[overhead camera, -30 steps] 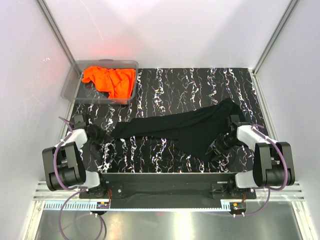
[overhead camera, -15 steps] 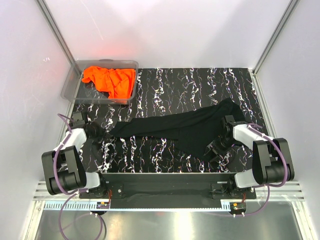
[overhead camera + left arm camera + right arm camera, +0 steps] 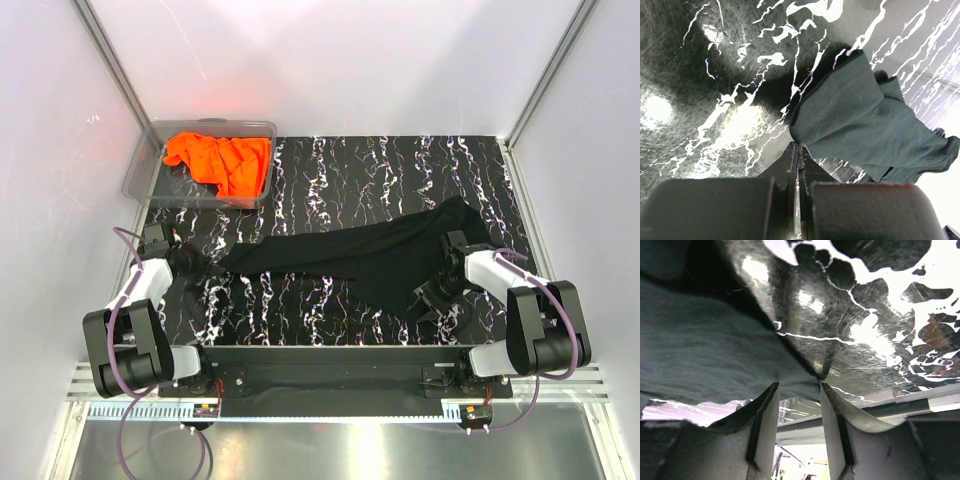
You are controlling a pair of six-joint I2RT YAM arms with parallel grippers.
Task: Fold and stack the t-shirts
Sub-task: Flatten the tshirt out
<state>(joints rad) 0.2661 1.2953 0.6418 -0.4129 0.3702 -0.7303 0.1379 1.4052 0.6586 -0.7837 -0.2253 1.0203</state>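
A black t-shirt lies stretched left to right across the near table; an orange t-shirt sits crumpled in a clear bin, far left. The left gripper is closed, apparently pinching just the shirt's left tip, which could slip out under tension. The right gripper, jaws apart, straddles the right hem and may close on nothing. Dark folds hide the shirt's layers and sleeves.
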